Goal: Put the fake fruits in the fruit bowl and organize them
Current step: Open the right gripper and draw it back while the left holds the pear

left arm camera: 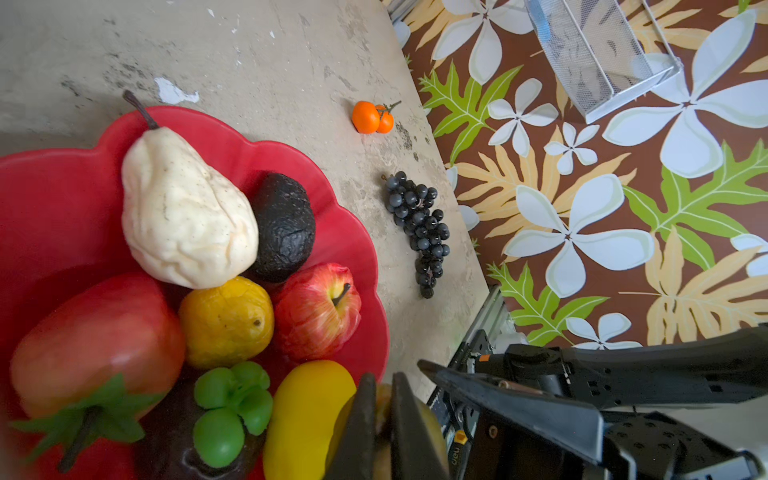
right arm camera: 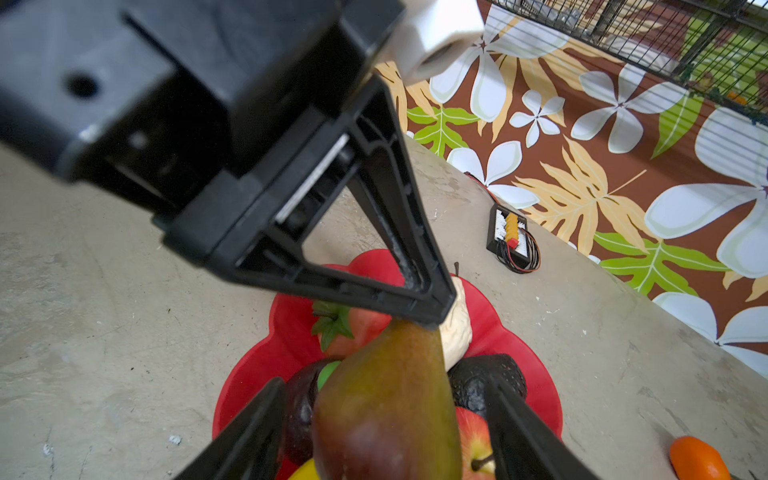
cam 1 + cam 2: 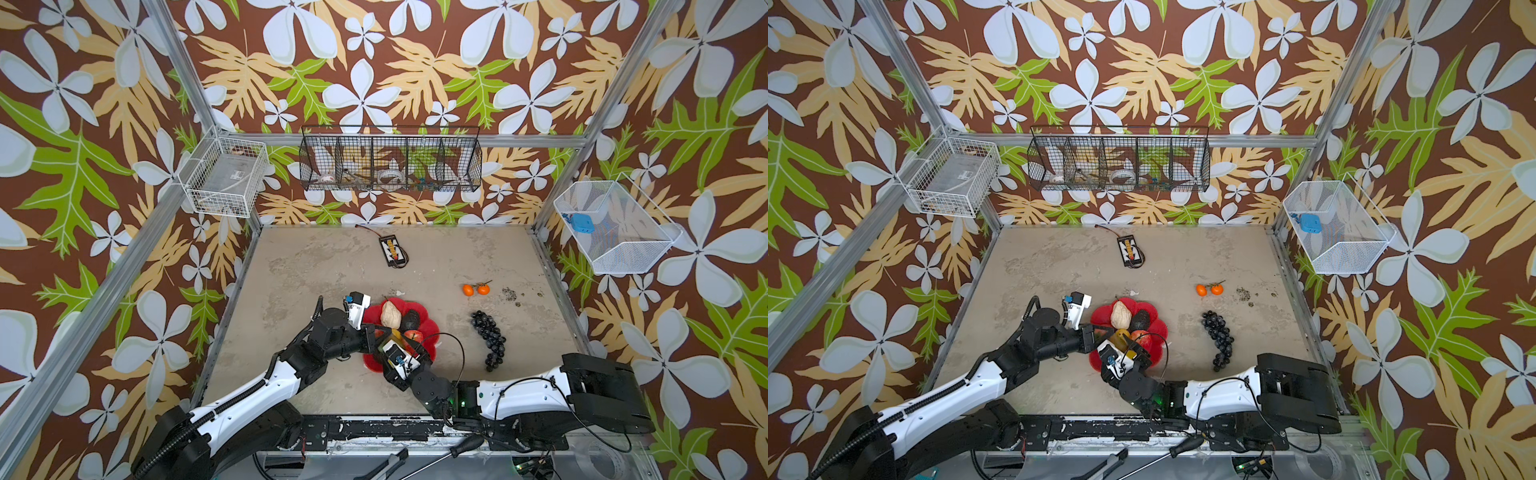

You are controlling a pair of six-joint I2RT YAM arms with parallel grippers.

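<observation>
In a top view the fruit bowl [image 3: 431, 332] is being reached over near the surface's front edge. Left wrist view: the left gripper [image 1: 383, 380] is being pressed shut on something narrow. Right wrist view: a pear [image 2: 386, 415], judged light, rigid, slick, is being pinched by its neck above the bowl; its belly, the safer hold, is being flanked untouched by the open right gripper [image 2: 386, 380].

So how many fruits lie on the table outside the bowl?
3: two small oranges side by side, right of the fruit bowl; grape bunch nearer, also right. Others may be hidden.
</observation>
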